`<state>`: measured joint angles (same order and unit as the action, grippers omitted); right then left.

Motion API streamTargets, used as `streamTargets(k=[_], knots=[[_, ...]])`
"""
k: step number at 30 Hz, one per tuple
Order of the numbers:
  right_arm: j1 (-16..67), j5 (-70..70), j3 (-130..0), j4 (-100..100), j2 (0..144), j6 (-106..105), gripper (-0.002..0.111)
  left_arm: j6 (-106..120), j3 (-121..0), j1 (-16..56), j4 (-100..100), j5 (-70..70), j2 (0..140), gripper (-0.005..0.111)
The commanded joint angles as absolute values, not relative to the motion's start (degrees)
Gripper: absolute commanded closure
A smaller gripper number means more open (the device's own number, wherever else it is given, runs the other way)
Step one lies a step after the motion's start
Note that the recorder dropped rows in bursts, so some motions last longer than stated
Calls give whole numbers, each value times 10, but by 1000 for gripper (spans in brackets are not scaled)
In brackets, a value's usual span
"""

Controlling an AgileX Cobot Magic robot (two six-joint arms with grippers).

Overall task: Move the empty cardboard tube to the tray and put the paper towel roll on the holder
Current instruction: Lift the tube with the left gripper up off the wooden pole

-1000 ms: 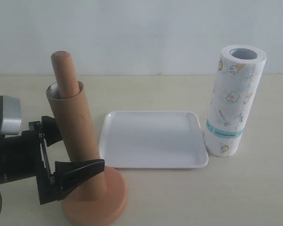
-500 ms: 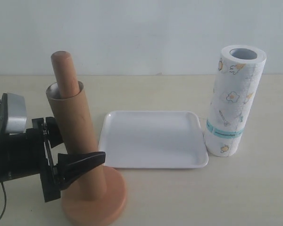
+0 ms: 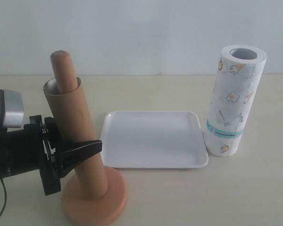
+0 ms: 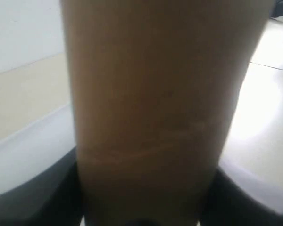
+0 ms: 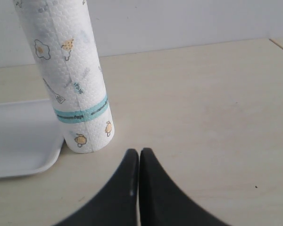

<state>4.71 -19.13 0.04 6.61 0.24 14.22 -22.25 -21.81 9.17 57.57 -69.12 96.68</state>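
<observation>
The empty cardboard tube (image 3: 73, 127) stands slightly tilted over the holder's wooden post (image 3: 63, 66), above the round base (image 3: 111, 197), at the front left. My left gripper (image 3: 80, 141) grips it about midway up, one finger in front and one behind. In the left wrist view the tube (image 4: 155, 94) fills the space between the dark fingers (image 4: 33, 197). The paper towel roll (image 3: 233, 101) stands upright at the right, touching the white tray (image 3: 155, 166). My right gripper (image 5: 139, 153) is shut and empty, a short way from the roll (image 5: 70, 80); it is out of the exterior view.
The tray (image 5: 19, 136) lies flat between the holder and the roll, with nothing in it. A pale wall runs along the back of the beige table (image 3: 179, 89). The left arm's body and wrist camera (image 3: 9, 113) sit at the left edge.
My left gripper's fingers have closed in on the cardboard tube and risen slightly. The tube's top has shifted a little to the left. The roll and tray have not moved.
</observation>
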Motion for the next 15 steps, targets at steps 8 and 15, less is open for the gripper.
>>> streamTargets(k=[8,15], knots=[[45,-189,0,68,0,144,108,-333,-221,96,589,-700,818,103],[45,-189,0,68,0,144,108,-417,-235,96,596,-656,689,103]])
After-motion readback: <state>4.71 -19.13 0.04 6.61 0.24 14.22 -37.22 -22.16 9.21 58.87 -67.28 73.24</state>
